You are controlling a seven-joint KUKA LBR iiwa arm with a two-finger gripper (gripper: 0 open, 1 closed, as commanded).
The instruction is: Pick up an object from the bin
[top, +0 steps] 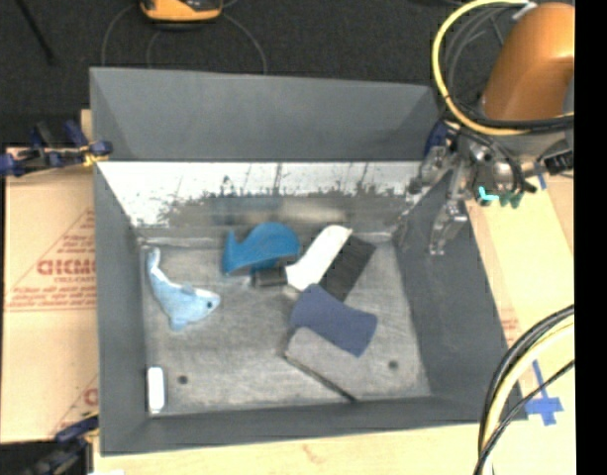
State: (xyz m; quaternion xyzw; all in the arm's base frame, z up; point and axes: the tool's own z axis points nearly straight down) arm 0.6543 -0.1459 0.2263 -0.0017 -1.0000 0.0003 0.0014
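Bin (pixel 214 364) stuff is mostly heaped mid-floor, with a white oblong piece (pixel 321 255) against a black block (pixel 349 265) and a dark blue pad (pixel 333 323) just in front, while the jaws hang by the right wall near the far-right corner, spread apart and gripping nothing.

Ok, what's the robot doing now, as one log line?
gripper: over grey metal bin, right wall, far corner | nearest: black flat block, white oblong piece | picked: nothing yet
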